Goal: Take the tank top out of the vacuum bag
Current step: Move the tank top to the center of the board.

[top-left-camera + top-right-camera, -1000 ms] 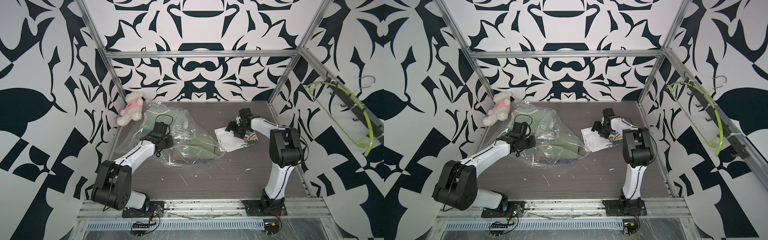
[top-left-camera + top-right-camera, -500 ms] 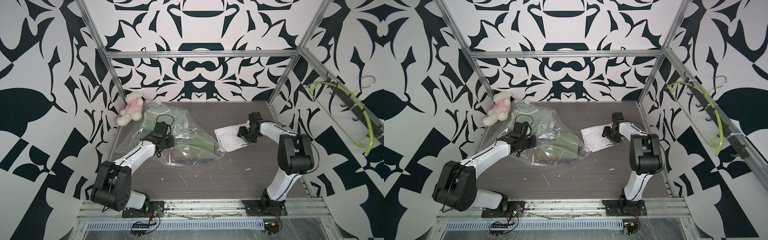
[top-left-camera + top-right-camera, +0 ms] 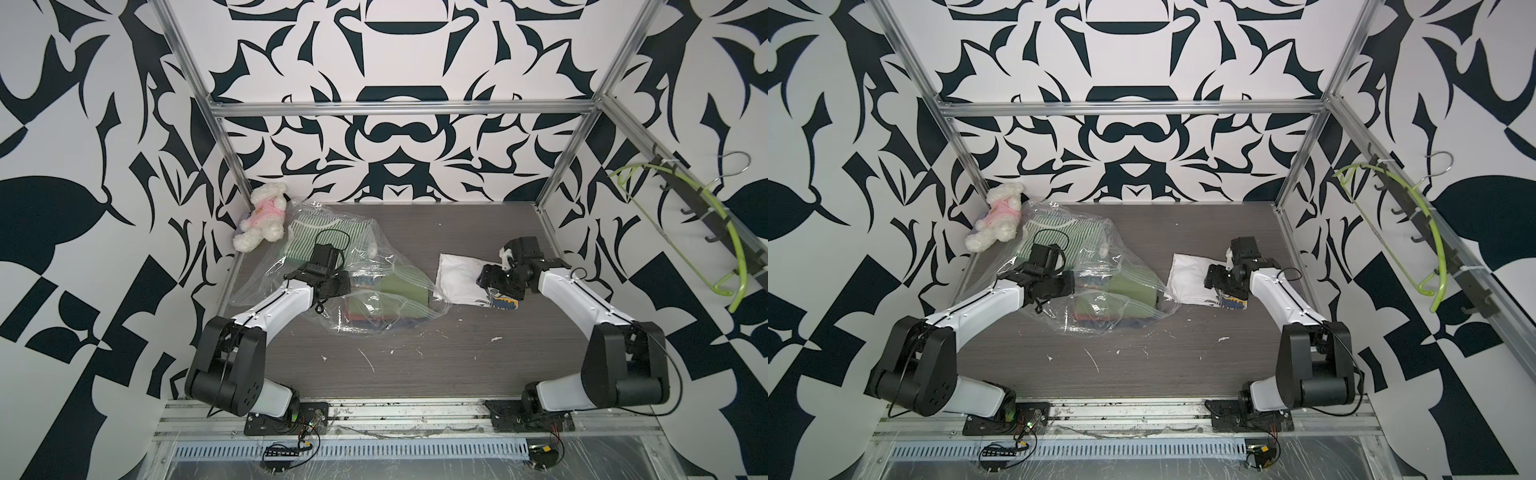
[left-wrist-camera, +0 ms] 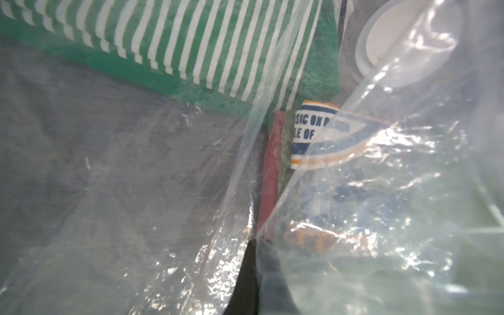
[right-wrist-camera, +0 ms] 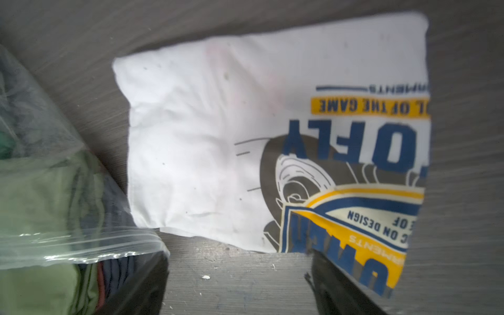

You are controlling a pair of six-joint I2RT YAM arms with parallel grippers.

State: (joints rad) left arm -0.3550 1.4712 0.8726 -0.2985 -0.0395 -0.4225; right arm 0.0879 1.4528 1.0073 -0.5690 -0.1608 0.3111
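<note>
The vacuum bag (image 3: 365,299) (image 3: 1100,291), clear and crinkly, lies left of centre with folded clothes inside. Its round white valve (image 4: 395,46) shows in the left wrist view. My left gripper (image 3: 343,283) (image 3: 1069,284) (image 4: 252,245) is shut on a fold of the bag's plastic. The tank top (image 3: 457,276) (image 3: 1187,276) (image 5: 218,136), white with a blue and yellow print, lies folded on the table just right of the bag, outside it. My right gripper (image 3: 494,284) (image 3: 1221,284) (image 5: 237,261) hangs open at its near edge, with bare table between the fingers.
Inside the bag are a green striped garment (image 3: 316,232) (image 4: 191,49) and an olive one (image 3: 399,286) (image 5: 41,196). A white plush toy (image 3: 262,216) sits in the back left corner. A green hanger (image 3: 665,232) hangs on the right wall. Metal frame posts border the table.
My right gripper has drawn back from over the tank top towards the front right and opened wider. The tank top stays flat on the table. The left arm has not moved.
</note>
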